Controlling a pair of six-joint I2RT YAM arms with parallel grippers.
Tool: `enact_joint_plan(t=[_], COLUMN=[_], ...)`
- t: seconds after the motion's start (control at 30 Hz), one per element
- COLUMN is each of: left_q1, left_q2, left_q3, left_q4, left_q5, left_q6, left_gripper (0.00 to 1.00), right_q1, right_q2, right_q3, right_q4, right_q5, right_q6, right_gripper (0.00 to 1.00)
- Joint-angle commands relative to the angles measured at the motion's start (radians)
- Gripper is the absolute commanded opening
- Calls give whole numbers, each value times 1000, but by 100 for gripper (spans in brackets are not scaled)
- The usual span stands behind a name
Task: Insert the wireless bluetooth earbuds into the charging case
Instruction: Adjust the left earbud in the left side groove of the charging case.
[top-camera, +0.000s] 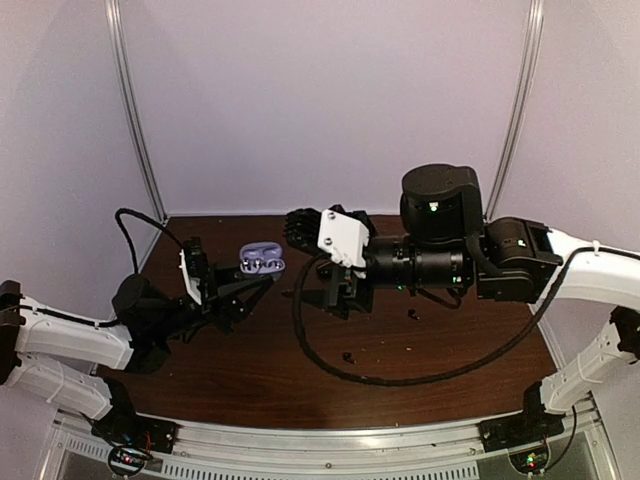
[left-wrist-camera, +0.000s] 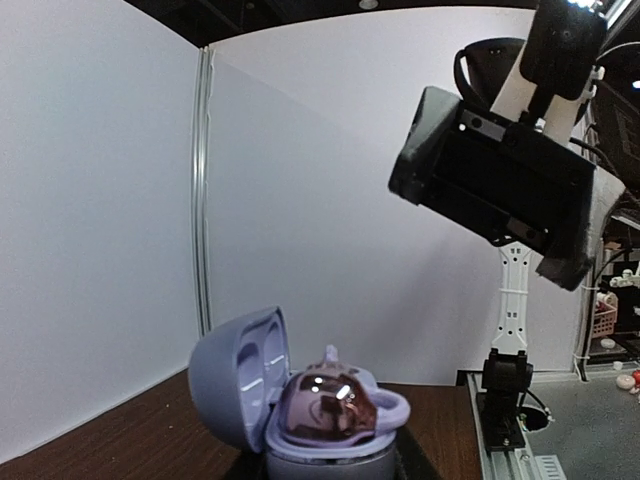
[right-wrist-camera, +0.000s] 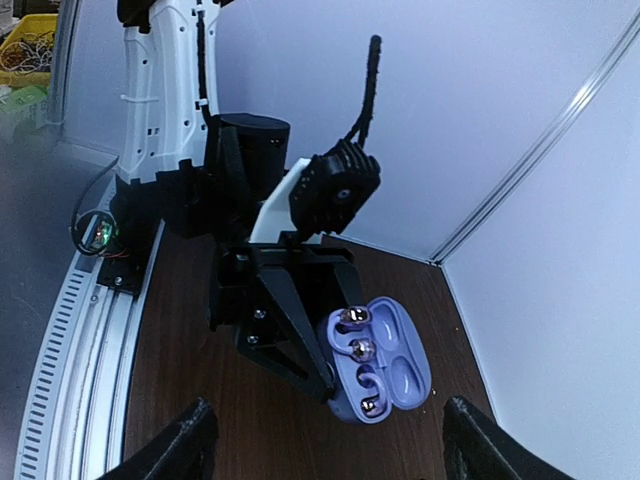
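The lavender charging case (top-camera: 262, 262) stands with its lid open, and my left gripper (top-camera: 258, 280) is shut on its base. In the right wrist view the case (right-wrist-camera: 400, 375) holds two shiny lavender-silver earbuds (right-wrist-camera: 361, 349) seated in its wells, with the left gripper's fingers (right-wrist-camera: 300, 330) clamped on its side. The left wrist view shows one shiny bud (left-wrist-camera: 325, 405) up close in front of the lid (left-wrist-camera: 235, 375). My right gripper (top-camera: 335, 298) hovers just right of the case, open and empty, its fingertips (right-wrist-camera: 190, 440) spread wide. Two small black bits (top-camera: 348, 357) (top-camera: 412, 314) lie loose on the table.
A dark ridged part sits on the right gripper. The right arm's black cable (top-camera: 325, 362) loops over the brown table. White walls close in the back and both sides. A metal rail (top-camera: 330, 440) runs along the front edge.
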Motion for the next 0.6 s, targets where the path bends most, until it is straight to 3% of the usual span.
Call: enact_joint_plan(t=[0.0, 0.57], left_q1=[0, -24], left_q2=[-9, 17], left_q3=[20, 56], left_q4=[-11, -38], left_q5=[84, 150], left_q6=[-44, -64], left_gripper=[0, 0], right_q1=[59, 91], right_q2=[42, 126], right_q3=[44, 83], right_q4=[-47, -45], right_q5=[15, 64], right_q6=[-92, -148], right_gripper=[76, 75])
